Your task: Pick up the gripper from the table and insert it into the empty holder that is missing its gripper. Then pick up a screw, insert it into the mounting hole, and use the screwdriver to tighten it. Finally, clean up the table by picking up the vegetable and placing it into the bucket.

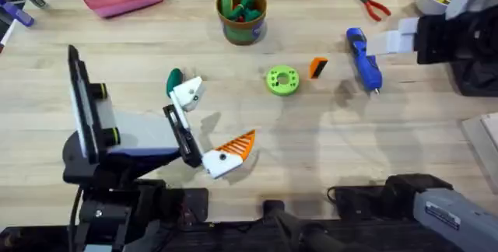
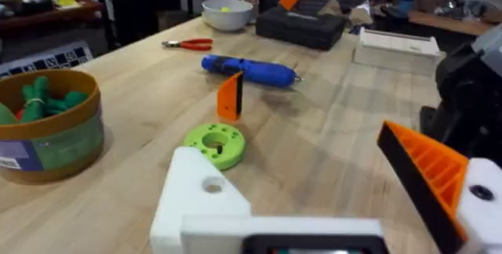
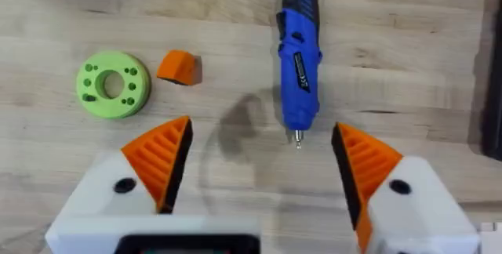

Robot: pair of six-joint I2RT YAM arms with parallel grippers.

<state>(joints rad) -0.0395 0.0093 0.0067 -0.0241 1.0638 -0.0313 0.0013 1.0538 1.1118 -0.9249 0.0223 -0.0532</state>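
Orange gripper (image 1: 317, 68) sits loose mid-table between green ring disc (image 1: 282, 80) and blue screwdriver (image 1: 363, 58) – right gripper (image 3: 259, 164) spread wide, holding nothing; left gripper (image 1: 208, 127) wide too, its plain white holder (image 1: 187, 92) partly hiding the vegetable (image 1: 173, 80); bucket (image 1: 242, 25) far centre.

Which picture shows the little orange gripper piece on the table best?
The right wrist view: the gripper lies close and unblocked beside the green disc. The overhead view shows it small, between disc and screwdriver. The left wrist view shows it edge-on, standing upright.
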